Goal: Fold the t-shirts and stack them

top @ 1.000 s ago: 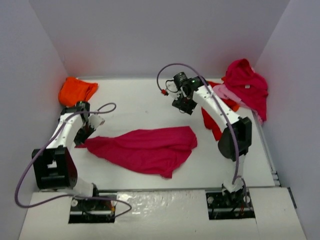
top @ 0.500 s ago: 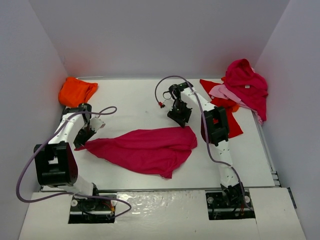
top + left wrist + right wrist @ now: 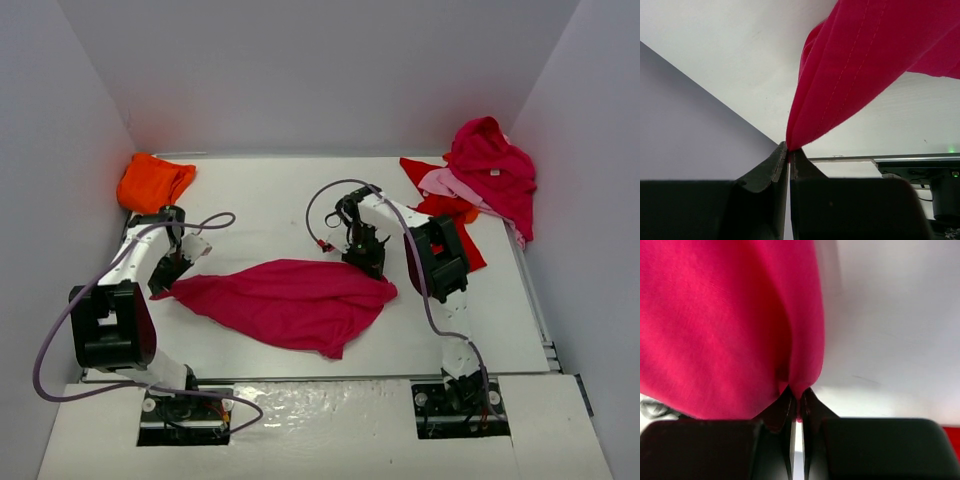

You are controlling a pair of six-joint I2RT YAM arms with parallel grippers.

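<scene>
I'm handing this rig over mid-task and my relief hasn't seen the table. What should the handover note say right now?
Left gripper: shut on the left end of the crumpled crimson t-shirt.
Right gripper: shut on that shirt's right corner.
It lies unfolded between the arms. A bundled orange t-shirt sits at the far-left corner, and a heap of crimson, pink and red shirts at the far right.
Done: perhaps the orange one only.
Left: fold the crimson shirt, stack it, then work through the heap.

A robotics lab cell: plain white enclosure walls (image 3: 300, 70) around a white table (image 3: 270, 190).
</scene>
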